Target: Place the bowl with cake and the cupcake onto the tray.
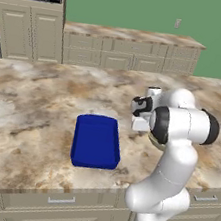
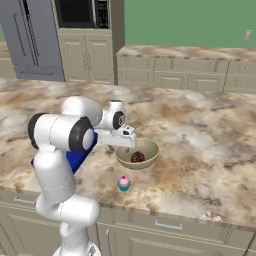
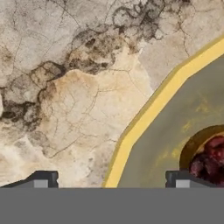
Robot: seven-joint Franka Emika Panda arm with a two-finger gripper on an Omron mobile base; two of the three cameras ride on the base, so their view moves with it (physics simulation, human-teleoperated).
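The claw [image 3: 111,179] is standing wide open, holding nothing, its tips straddling the near rim of the bowl [image 3: 175,131], one tip over the marble counter [image 3: 65,87], one inside near the cake [image 3: 210,159]. The cupcake [image 2: 124,183] is sitting just beside the bowl, toward the counter's front edge. The tray [image 1: 96,141] is lying beyond the arm.

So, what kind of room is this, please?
It looks like a home kitchen, a rendered one: a marble-patterned counter over beige drawers, a built-in microwave above tall cabinets, and a grey refrigerator beside it.
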